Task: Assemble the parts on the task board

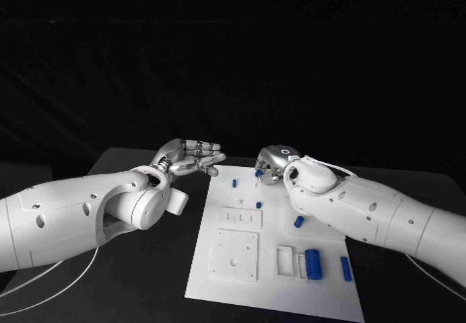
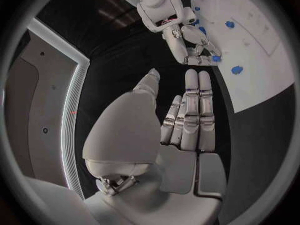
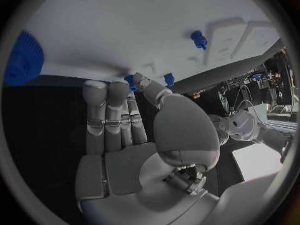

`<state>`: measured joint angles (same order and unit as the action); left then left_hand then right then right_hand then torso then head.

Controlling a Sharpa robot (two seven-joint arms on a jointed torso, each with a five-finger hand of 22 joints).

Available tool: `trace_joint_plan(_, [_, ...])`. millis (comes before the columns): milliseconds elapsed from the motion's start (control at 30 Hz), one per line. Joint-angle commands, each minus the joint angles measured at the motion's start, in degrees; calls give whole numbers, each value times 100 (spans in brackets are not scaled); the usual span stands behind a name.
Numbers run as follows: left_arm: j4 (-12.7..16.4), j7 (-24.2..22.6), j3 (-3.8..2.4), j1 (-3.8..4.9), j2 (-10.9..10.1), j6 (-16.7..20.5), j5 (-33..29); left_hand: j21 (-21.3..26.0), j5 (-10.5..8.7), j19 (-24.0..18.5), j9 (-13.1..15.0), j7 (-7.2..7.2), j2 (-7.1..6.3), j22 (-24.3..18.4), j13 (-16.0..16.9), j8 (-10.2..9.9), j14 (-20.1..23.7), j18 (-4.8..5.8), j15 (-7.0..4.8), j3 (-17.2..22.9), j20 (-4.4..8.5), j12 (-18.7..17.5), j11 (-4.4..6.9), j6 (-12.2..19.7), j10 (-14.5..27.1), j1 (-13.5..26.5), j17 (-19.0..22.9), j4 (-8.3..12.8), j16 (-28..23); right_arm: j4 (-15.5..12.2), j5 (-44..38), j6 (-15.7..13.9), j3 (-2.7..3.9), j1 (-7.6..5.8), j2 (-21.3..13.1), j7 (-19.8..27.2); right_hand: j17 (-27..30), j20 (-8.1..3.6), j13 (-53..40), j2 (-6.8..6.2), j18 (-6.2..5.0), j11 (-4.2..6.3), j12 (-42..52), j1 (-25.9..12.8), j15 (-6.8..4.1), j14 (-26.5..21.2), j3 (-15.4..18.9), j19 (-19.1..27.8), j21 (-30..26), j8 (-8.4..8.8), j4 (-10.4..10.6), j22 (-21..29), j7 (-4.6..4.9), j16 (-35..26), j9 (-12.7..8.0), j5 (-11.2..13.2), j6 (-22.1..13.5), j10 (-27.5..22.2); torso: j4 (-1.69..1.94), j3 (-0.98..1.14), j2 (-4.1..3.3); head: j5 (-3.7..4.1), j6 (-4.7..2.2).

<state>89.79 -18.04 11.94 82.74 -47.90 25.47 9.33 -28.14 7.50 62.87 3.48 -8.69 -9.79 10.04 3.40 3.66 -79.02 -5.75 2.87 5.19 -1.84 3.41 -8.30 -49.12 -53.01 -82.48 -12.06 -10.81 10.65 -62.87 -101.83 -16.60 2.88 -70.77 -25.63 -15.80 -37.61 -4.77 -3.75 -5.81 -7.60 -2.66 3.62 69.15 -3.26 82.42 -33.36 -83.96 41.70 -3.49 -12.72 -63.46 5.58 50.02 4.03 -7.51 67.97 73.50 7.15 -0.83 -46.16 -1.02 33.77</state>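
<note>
The white task board (image 1: pixel 291 296) lies in the middle of the black table. My right hand (image 1: pixel 277 161) hovers over the board's far edge and pinches a small blue part (image 1: pixel 258 173) between thumb and fingertip; the right wrist view shows that blue part (image 3: pixel 130 81) at the fingertips just above the board (image 3: pixel 125 25). My left hand (image 1: pixel 189 156) floats beside the board's far left corner, fingers together and gently curled, holding nothing. The left wrist view shows the left hand (image 2: pixel 187 115) bare and the right hand (image 2: pixel 187 40) over the board (image 2: pixel 262 15).
Other blue parts lie on the board: a peg (image 1: pixel 234 182), a small piece (image 1: pixel 258 204), another (image 1: pixel 299 221), a large cylinder (image 1: pixel 312 261) and a slimmer one (image 1: pixel 345 268). A white rectangular plate (image 1: pixel 236 254) sits on the near left. A blue gear (image 3: pixel 24 59) lies nearby.
</note>
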Motion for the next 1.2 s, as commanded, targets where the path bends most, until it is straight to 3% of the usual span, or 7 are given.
trace_joint_plan(33, [4, -85, -7, 16, 13, -25, -31, 34, 0, 28, 2, -1, 8, -8, 0, 6, -15, 54, 6, 4, -6, 4, -8, -41, 39, -45, -8, -19, -17, 27, 2, 90, 0, -1, 0, -25, 15, 61, 5, -151, -85, -5, -23, -25, 41, 3, 33, -192, -72, -13, 48, 19, -1, -29, -13, 152, -86, -87, -9, -1, 4, 2, -22])
trace_joint_plan(567, [-49, -68, -7, 17, 22, -35, -35, 33, -4, 29, 2, -7, 14, -4, 0, 4, -17, 54, 4, 7, -4, 5, -7, -64, 43, -50, -9, 4, -18, -8, 59, -91, -3, -1, -37, -72, 76, 114, 11, -353, -112, -62, -26, -20, 88, 9, 130, -237, -293, -12, 130, 28, -30, -43, -20, 262, -426, -319, -9, 4, -4, -2, -32])
trace_joint_plan(733, [-80, -69, -7, 17, 31, -45, -37, 32, -6, 30, 1, -45, 3, -2, 0, 1, -20, 54, 5, 3, -5, 4, -11, -41, 44, -52, -9, 2, -17, -48, 97, -175, -3, -1, -84, -91, 98, 111, 13, -410, -110, -65, -28, -84, 87, 10, 281, -248, -357, -7, 209, 41, -46, -54, -29, 284, -487, -341, 4, 6, -8, 24, -29])
trace_joint_plan(833, [-104, -68, -7, 17, 32, -44, -37, 32, -6, 30, 1, -50, 4, -2, 0, 2, -19, 53, 5, 4, -4, 4, -11, -43, 45, -54, -9, 2, -18, -89, 128, -211, -3, -1, -133, -87, 127, 128, 10, -454, -123, -90, -23, -72, 104, 14, 740, -254, -441, -12, 331, 77, -71, -72, -27, 308, -543, -442, -6, 1, -1, 20, -35])
trace_joint_plan(900, [-121, -71, -7, 17, 32, -46, -38, 32, -6, 30, 1, -50, 4, -2, 0, 2, -19, 53, 5, 4, -4, 4, -11, -43, 45, -54, -9, 2, -18, -155, 158, -256, -3, -1, -199, -78, 150, 126, 9, -393, -125, -91, -25, 55, 99, 19, 1113, -265, -469, -11, 424, 86, -80, -72, -26, 346, -538, -445, -11, 0, 2, 21, -45])
trace_joint_plan(1067, [-155, -73, -8, 17, 32, -53, -44, 32, -9, 30, 2, -41, 5, -1, 0, 4, -19, 53, 4, 4, -4, 4, -10, -60, 48, -63, -9, 3, -19, -385, 256, -304, 9, -1, -413, -58, 159, 121, 8, -386, -121, -79, -24, 89, 90, 16, 1159, -267, -470, -12, 435, 86, -84, -70, -25, 381, -526, -401, -31, 12, 8, 37, -64])
trace_joint_plan(1200, [-185, -76, -8, 18, 16, -74, -47, 30, -12, 32, 5, -40, 19, 2, 0, 9, -23, 54, 5, 6, -1, 6, -10, -106, 28, -68, -9, 19, -17, -690, 380, -315, 86, -2, -690, -19, 166, 101, 7, -378, -100, -35, -25, 83, 65, 18, 1139, -268, -451, -15, 443, 74, -50, -70, -22, 366, -476, -227, -54, 13, 16, 61, -103])
